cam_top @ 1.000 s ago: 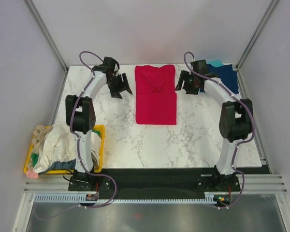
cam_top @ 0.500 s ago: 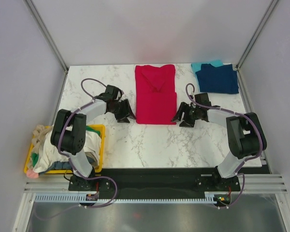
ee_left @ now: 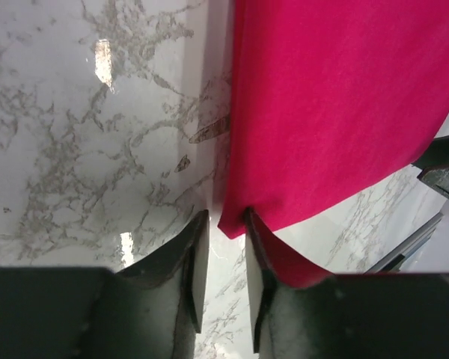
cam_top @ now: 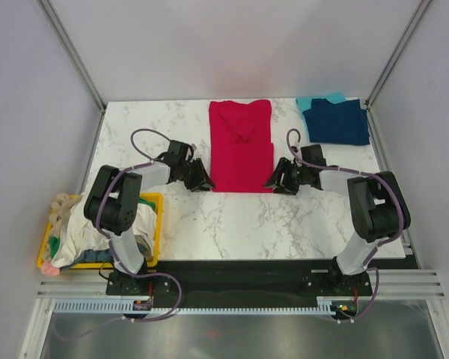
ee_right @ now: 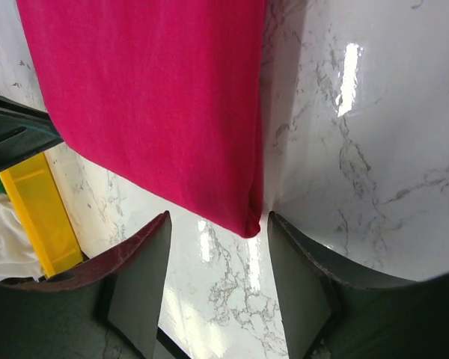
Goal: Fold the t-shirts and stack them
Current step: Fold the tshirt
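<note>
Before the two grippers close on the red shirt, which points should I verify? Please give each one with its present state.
1. Left gripper at the near left corner of the red t-shirt: ok.
2. Right gripper straddles the near right corner, jaws wide: ok.
3. Left jaws closed on cloth: not ok, a gap shows.
4. Red t-shirt lies flat: ok.
5. Navy t-shirt apart from the fold path: ok.

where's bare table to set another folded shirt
Free: the near marble strip between the red t-shirt and the arm bases, plus the far-left corner. Crowded: left end effector and right end effector at its near corners; navy t-shirt far right.
</note>
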You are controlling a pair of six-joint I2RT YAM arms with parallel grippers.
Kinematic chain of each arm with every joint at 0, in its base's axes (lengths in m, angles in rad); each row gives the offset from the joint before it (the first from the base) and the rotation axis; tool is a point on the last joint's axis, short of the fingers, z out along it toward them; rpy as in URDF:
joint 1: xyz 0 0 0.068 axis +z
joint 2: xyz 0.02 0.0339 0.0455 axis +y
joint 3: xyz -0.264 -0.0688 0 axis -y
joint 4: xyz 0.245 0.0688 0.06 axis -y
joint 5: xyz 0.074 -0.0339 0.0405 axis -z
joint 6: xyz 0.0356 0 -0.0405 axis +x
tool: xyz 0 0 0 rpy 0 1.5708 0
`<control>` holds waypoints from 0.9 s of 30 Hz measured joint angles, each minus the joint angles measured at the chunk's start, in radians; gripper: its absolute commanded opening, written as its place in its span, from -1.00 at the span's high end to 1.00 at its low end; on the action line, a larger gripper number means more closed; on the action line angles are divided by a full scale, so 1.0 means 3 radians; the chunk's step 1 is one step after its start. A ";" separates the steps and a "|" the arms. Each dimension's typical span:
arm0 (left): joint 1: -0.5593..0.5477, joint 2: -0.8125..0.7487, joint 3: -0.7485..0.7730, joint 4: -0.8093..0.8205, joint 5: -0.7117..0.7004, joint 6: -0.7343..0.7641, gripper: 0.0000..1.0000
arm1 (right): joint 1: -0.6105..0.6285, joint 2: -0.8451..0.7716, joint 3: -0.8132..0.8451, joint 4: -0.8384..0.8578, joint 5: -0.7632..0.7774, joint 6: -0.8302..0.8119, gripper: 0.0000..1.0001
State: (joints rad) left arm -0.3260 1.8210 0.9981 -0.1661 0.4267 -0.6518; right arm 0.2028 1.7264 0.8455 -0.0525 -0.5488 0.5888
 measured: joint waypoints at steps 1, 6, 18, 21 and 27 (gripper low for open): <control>-0.0004 0.0013 -0.0013 0.0039 0.0000 -0.0013 0.42 | 0.0000 0.0011 0.0000 0.0017 -0.0005 0.0000 -0.16; -0.0014 0.0061 -0.0058 0.0201 0.0032 -0.0047 0.64 | 0.0000 0.0072 -0.0006 0.0057 -0.0009 -0.0009 0.20; -0.0042 0.0038 -0.0078 0.0295 0.0067 -0.0055 0.96 | 0.0000 0.0121 -0.0050 0.0065 0.0032 -0.0029 1.00; -0.0056 -0.0092 -0.0075 0.0118 -0.0046 -0.0005 0.96 | -0.0009 0.0112 -0.0050 0.0051 0.0053 -0.0031 1.00; -0.0085 -0.0500 -0.0028 -0.0263 -0.0359 0.0165 0.65 | -0.0009 -0.0003 -0.0069 -0.0050 0.0106 -0.0046 1.00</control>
State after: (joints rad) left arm -0.3515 1.6711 0.9897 -0.2451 0.3191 -0.6022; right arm 0.2001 1.7256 0.8249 -0.0673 -0.5171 0.5751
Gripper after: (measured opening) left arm 0.071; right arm 0.011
